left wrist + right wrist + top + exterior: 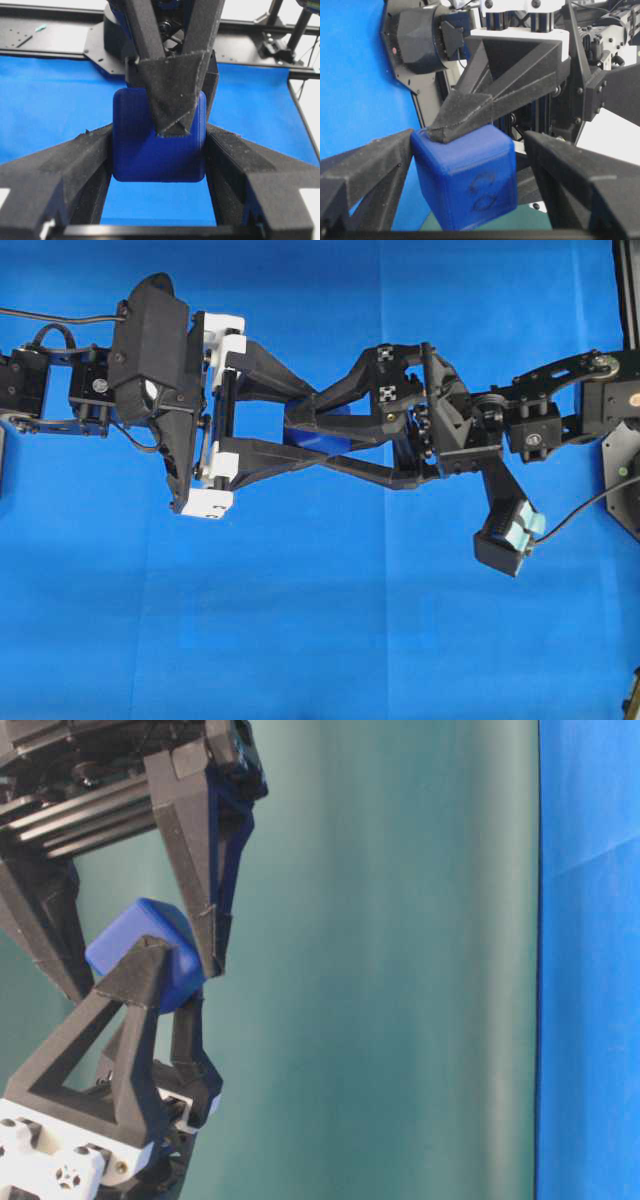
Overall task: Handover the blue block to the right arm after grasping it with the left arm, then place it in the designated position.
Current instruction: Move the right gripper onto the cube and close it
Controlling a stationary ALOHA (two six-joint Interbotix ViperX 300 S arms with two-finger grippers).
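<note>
Already the first step is done: the left gripper (305, 428) pinches the block (318, 432) between its fingers, holding it in the air above the blue cloth (320, 640). The handover is in hand but, as I judge it, not finished. The right gripper (315, 430) has its fingers spread wide around the block, crossing the left fingers, and I see no sign it has clamped yet. Left to do: the right fingers must close, the left must let go, and the block must go to its place, which no view shows.

From overhead, both arms meet at mid-table with fingers interlaced, but the block is only partly hidden, its blue showing between them. The table-level view shows the block (150, 960) tilted, one corner up, with a left finger (140, 990) on it and a right finger (205, 900) beside it. The left wrist view shows the block (150, 155) seated squarely between the left pads. Only the right wrist view shows the faint mark on the block (470, 180), and a clear gap between it and the right-hand finger (570, 170).
</note>
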